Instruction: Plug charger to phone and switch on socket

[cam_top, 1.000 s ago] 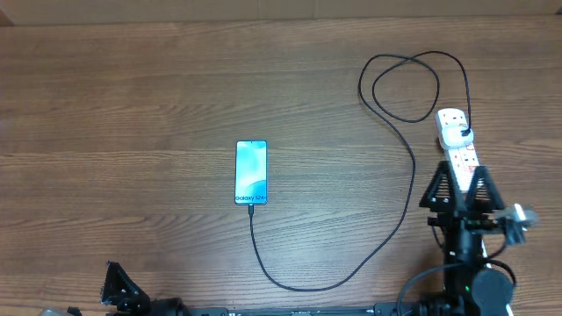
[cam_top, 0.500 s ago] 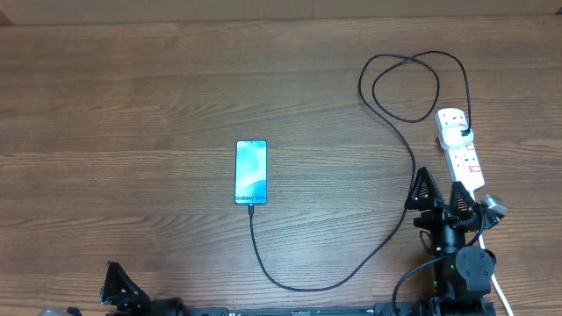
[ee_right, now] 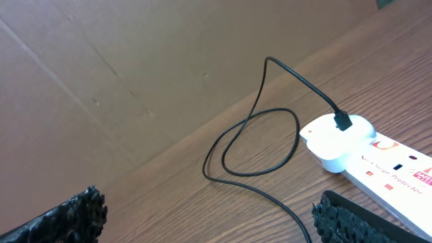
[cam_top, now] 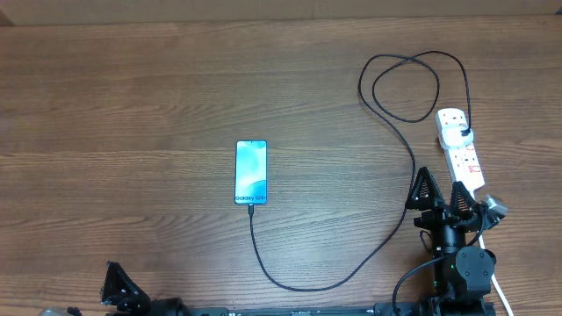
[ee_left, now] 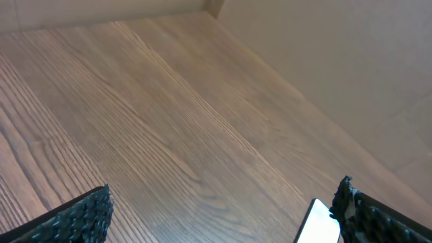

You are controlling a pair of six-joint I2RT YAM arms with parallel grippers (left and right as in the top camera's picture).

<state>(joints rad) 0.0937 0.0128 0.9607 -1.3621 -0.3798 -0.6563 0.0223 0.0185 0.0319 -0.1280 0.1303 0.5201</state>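
Observation:
The phone (cam_top: 251,172) lies flat mid-table, its light blue screen up; its corner also shows in the left wrist view (ee_left: 318,223). The black charger cable (cam_top: 399,219) runs from the phone's near edge, curves right, loops at the back and ends at a black plug (cam_top: 464,133) in the white socket strip (cam_top: 462,155), which has small red switches. The cable (ee_right: 260,118) and strip (ee_right: 378,158) also show in the right wrist view. My right gripper (cam_top: 443,195) is open, just left of the strip's near end. My left gripper (ee_left: 223,216) is open and empty at the front left.
A brown cardboard wall (ee_right: 135,74) stands along the table's far edge. The strip's white cord (cam_top: 497,285) runs off toward the front right beside my right arm.
My right gripper has moved down, then held still. The phone, cable and left arm have not moved.

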